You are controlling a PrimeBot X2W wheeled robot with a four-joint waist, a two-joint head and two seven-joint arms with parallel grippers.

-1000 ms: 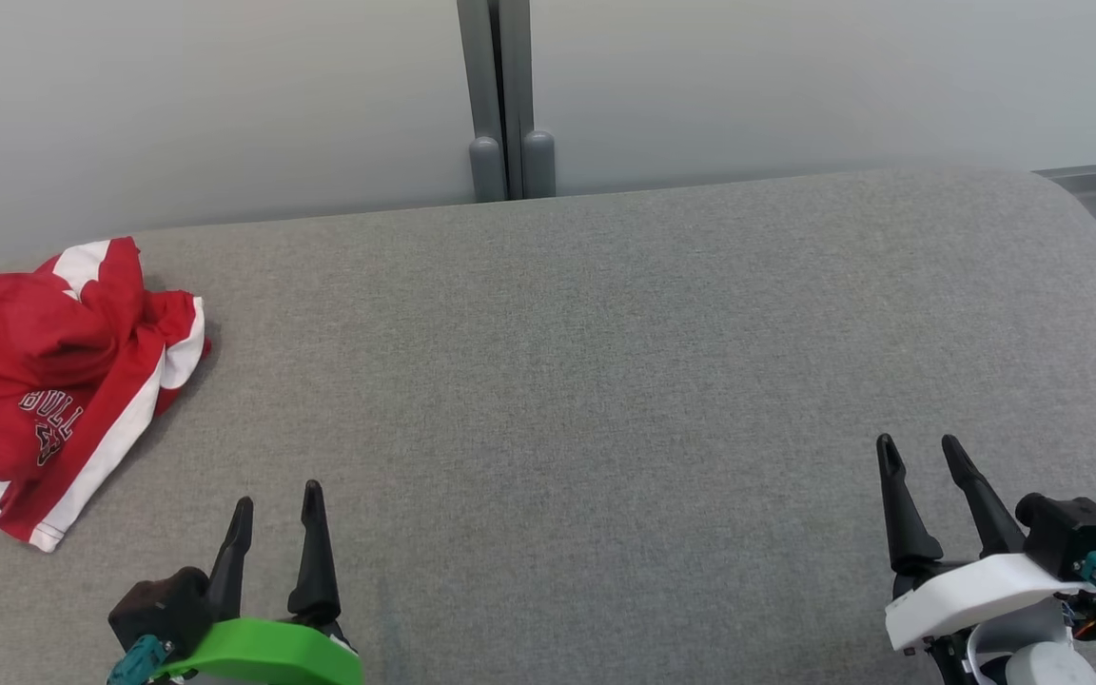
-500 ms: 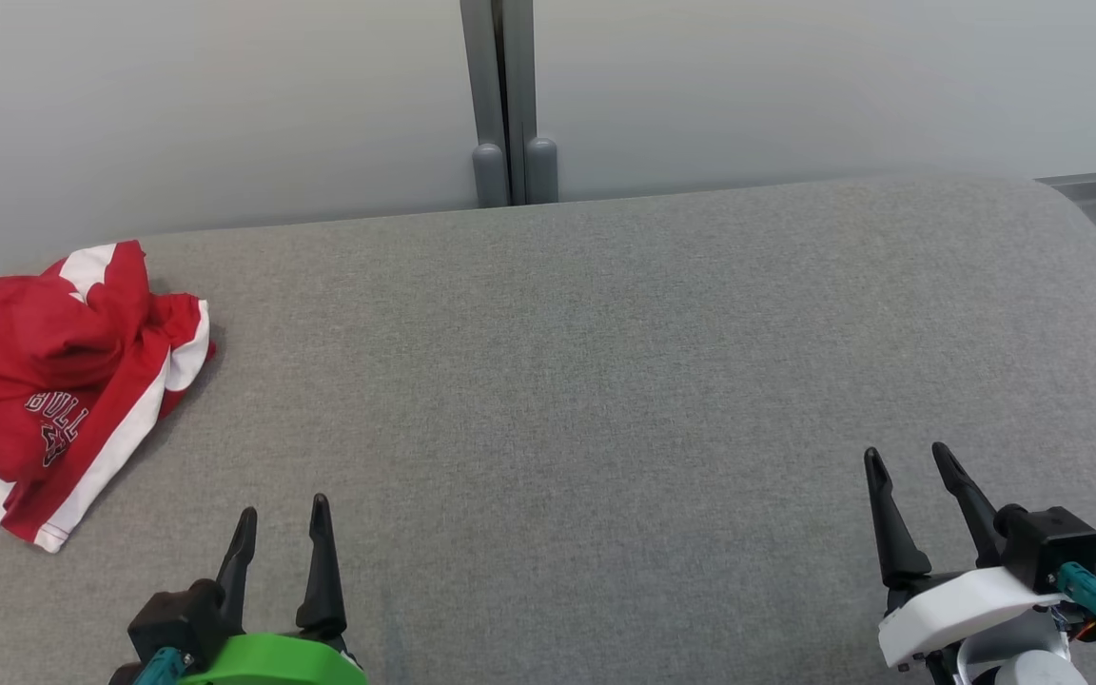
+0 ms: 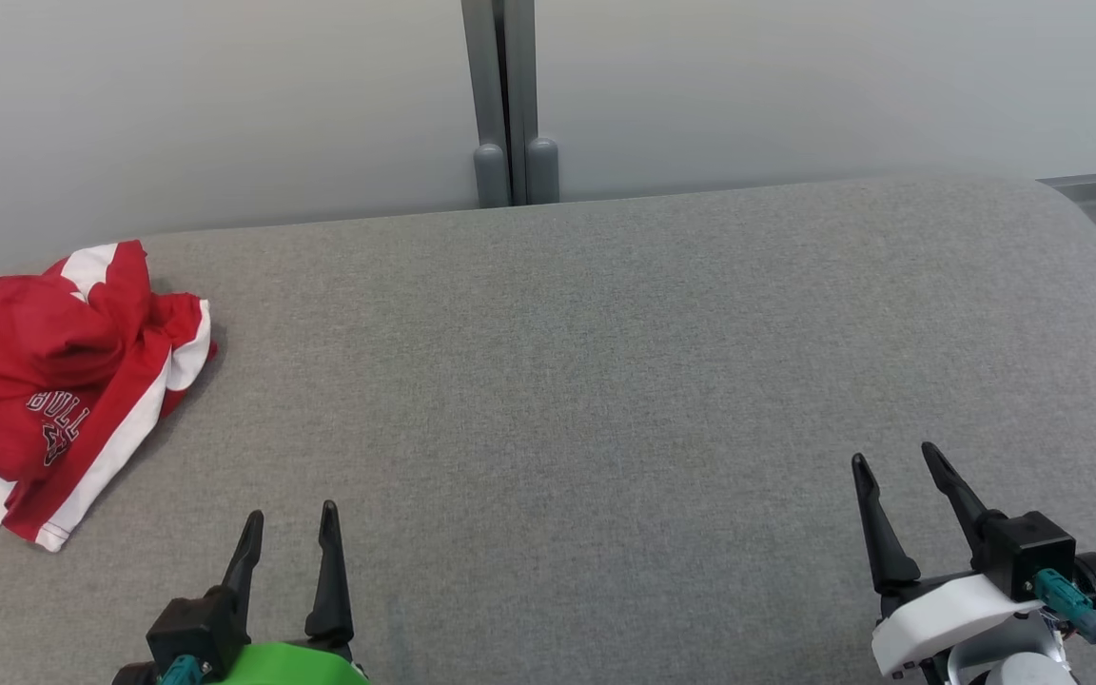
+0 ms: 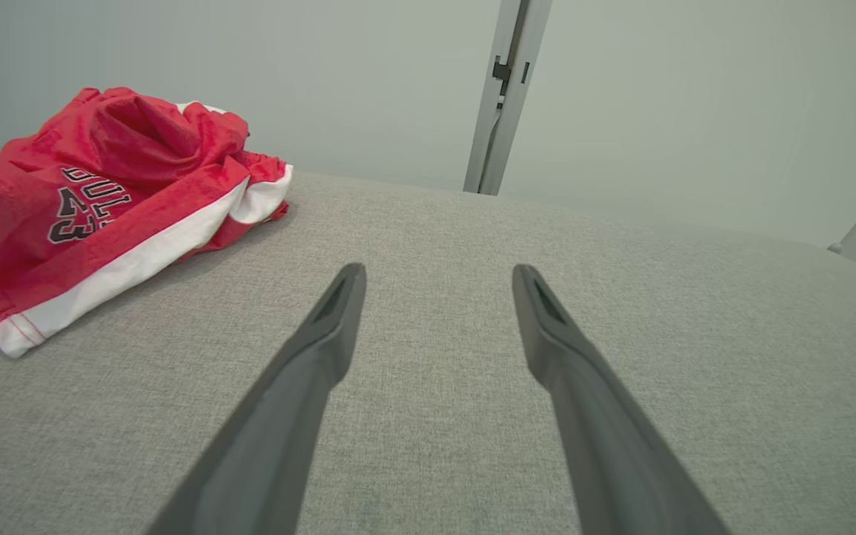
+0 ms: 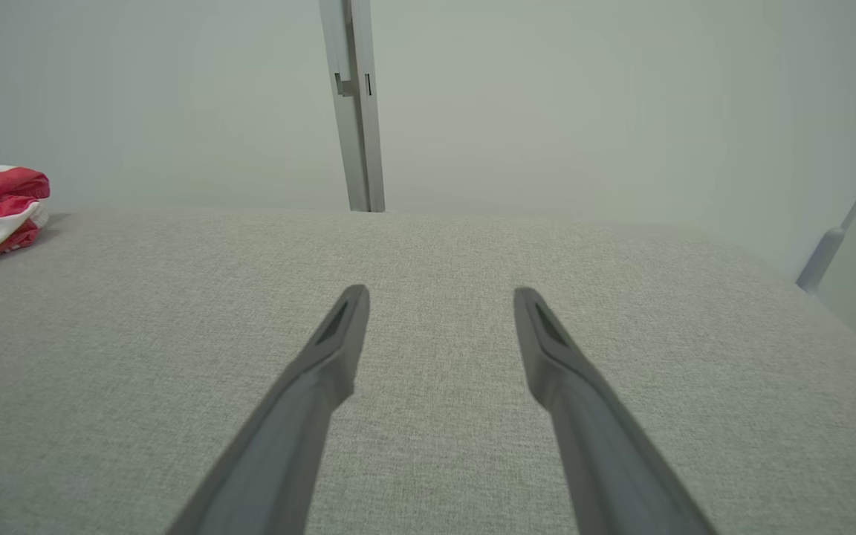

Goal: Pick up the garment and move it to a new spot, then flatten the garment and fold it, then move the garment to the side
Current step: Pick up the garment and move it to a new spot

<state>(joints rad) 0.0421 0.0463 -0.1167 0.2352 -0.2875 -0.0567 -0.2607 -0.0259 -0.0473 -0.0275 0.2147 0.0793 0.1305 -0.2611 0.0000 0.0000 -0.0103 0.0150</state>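
Red-white garment [image 3: 53,381] crumpled at left edge of grey desk [image 3: 605,362]. Left gripper [image 3: 289,521], right gripper [image 3: 893,457]: fingers spread, empty, well apart from garment.

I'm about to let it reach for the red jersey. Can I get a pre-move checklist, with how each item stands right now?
1. The left pincer is open and holds nothing: ok.
2. The right pincer is open and holds nothing: ok.
3. The garment is in sight, at the far left of the grey surface: ok.
4. The garment is flat: not ok, it is crumpled.
5. The garment's full extent: cannot tell, it runs off the head view's left edge.
6. Bare room mid-surface for a new spot: ok.
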